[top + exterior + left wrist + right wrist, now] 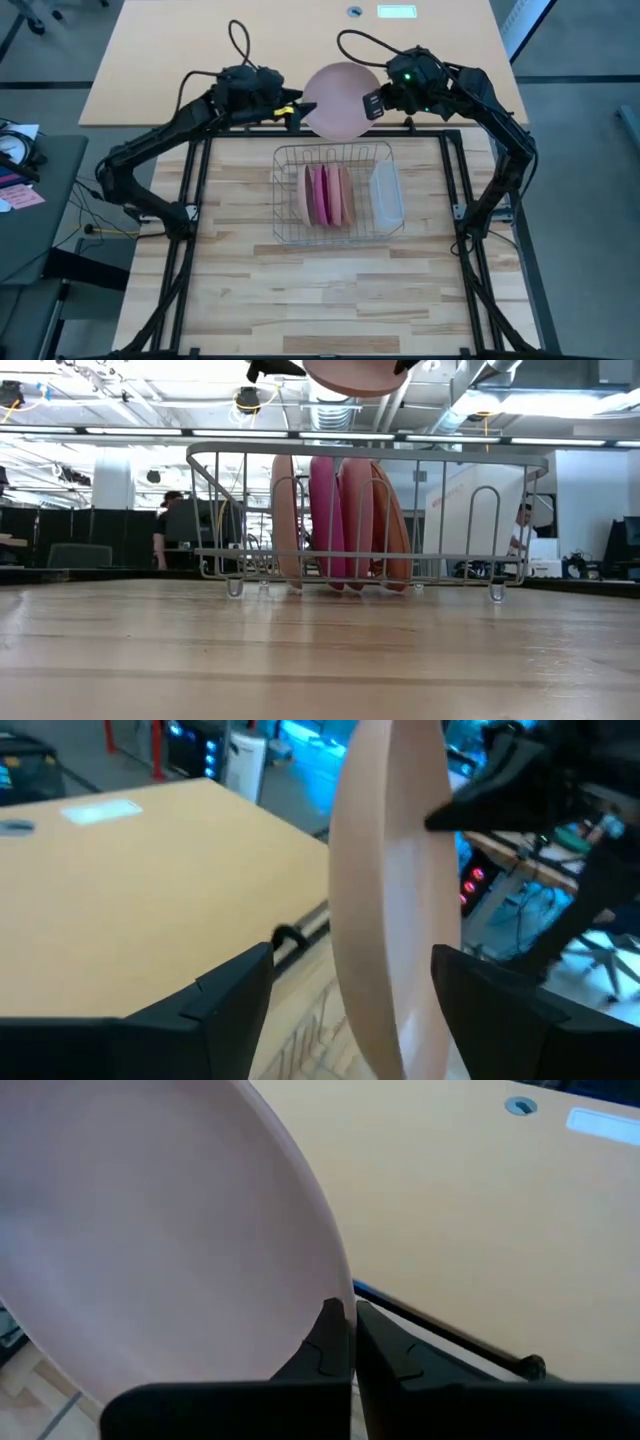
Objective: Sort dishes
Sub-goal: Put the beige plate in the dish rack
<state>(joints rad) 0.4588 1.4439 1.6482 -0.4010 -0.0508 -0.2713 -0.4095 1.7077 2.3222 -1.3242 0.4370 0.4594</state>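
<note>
A pale pink plate (338, 100) hangs in the air over the far edge of the wire rack (290, 230), with my right gripper (372, 105) shut on its right rim. My left gripper (296, 108) stands open at the plate's left rim. In the left wrist view the plate (385, 910) shows edge-on between my two fingers (235, 1005); whether either touches it I cannot tell. Several salmon and magenta plates (327, 195) stand on edge in the rack (220, 510). My right gripper pinches the pale pink plate's rim (338, 1285) between its two fingers, on the plate's right side. The fingers come from the table's right, slanting down. The plate is lifted clear of rack and table.
A translucent rectangular tub (386, 195) sits in the rack's right part. Beyond the table's far edge lies a tan desk (200, 50). The wooden tabletop (330, 300) stretches in front of the rack. People stand in the room behind (165, 530).
</note>
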